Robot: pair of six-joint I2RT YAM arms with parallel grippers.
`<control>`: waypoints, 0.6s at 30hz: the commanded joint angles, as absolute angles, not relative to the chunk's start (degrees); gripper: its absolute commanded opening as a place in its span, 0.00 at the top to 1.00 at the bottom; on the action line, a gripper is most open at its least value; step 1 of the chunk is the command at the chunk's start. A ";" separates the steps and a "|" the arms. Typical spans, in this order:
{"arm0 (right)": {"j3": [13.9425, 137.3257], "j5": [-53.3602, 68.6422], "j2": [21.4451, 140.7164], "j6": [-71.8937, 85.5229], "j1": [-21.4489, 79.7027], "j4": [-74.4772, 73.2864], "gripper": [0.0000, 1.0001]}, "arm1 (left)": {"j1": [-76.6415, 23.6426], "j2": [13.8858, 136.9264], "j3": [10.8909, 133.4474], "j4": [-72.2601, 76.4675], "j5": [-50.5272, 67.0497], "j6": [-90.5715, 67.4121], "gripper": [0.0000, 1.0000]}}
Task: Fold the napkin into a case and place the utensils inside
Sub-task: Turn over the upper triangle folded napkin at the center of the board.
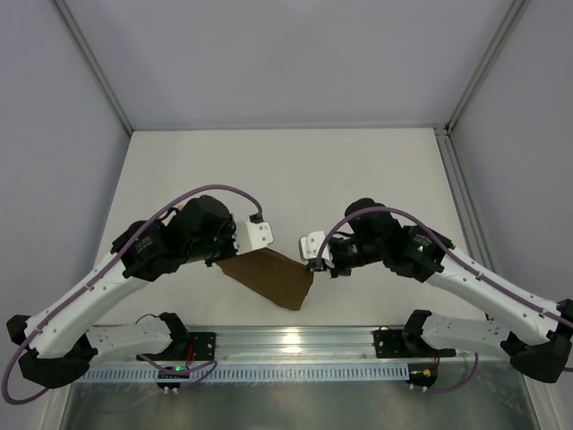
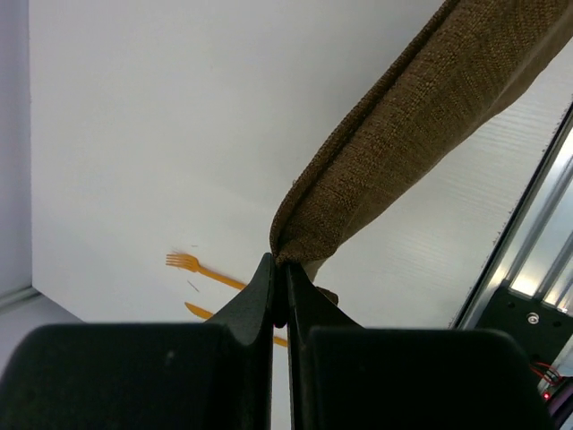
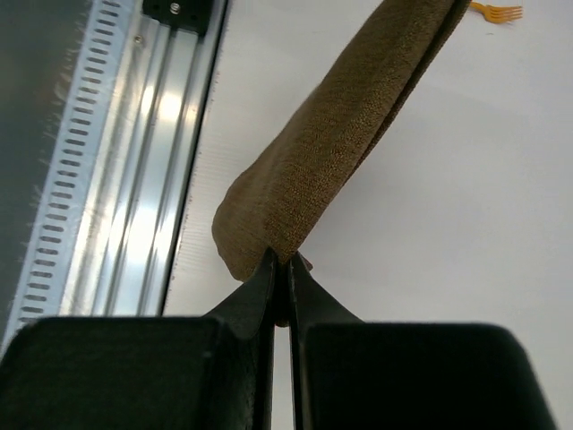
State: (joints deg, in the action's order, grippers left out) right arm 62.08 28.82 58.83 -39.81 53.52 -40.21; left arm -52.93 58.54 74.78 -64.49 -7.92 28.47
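The left fingers point(image 2: 265, 285) are pressed together, pinching one end of the napkin point(image 2: 421, 125). The right fingers point(image 3: 261, 285) are likewise clamped flat on its other end. Between the two grips the brown cloth hangs doubled over, its layered edges showing along one side, and it appears lifted off the desk point(image 1: 286, 170), slung between the arms close to the metal rail point(image 3: 152, 179) at the near edge.

Out beyond the cloth, the orange fork point(image 2: 192, 264) lies on the desk with a second utensil point(image 2: 201, 312) just beside it, both apart from the napkin and untouched.

The folding step looks to be in hand: the cloth is doubled but not yet a pouch, and nothing is inside it. The next move likely calls for both arms to lower together, keeping the cloth taut so the layers stay aligned. It should land flat, clear of the utensils, before either grip lets go for the following fold.
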 commanded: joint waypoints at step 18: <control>55.91 52.47 53.61 -15.92 56.69 -32.89 0.97 | -49.40 54.23 76.22 -72.34 6.33 27.51 1.00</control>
State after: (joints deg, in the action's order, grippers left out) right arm 58.89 45.74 55.24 -22.90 56.25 -37.28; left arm -50.61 55.40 77.06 -71.11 8.10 28.51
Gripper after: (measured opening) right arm 0.056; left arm 0.015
